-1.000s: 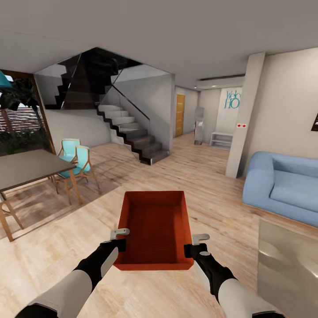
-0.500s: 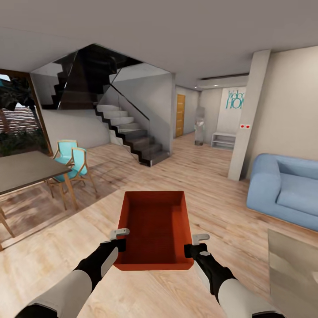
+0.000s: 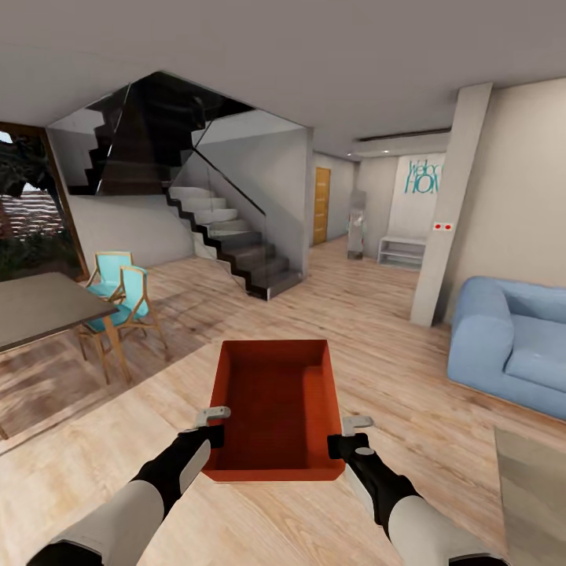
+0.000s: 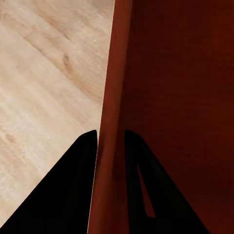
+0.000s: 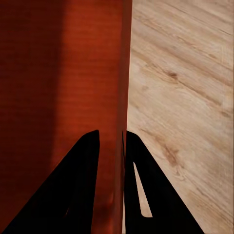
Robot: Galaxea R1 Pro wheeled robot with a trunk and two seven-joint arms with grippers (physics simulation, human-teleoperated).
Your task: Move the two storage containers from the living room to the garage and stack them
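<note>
Orange-red plastic, smooth and faintly ribbed inside, forms the one storage container (image 3: 275, 405) in sight: a rectangular open-topped bin with slightly tapered walls, held level in front of the robot above the floor. The left gripper (image 3: 211, 431) pinches its left wall, one dark finger on each face of the wall (image 4: 111, 141); the right gripper (image 3: 346, 440) pinches the right wall (image 5: 120, 141) the same way. Below lies the living room's light, glossy wood plank floor (image 3: 377, 330). At the left stand a grey-topped dining table (image 3: 39, 306) and two teal chairs with wooden frames (image 3: 126, 291); at the right, a rounded blue sofa (image 3: 511, 338). Farther off, one dark staircase with glass rails (image 3: 236, 236) climbs leftward, and a wooden door (image 3: 321, 206) closes the corridor.
</note>
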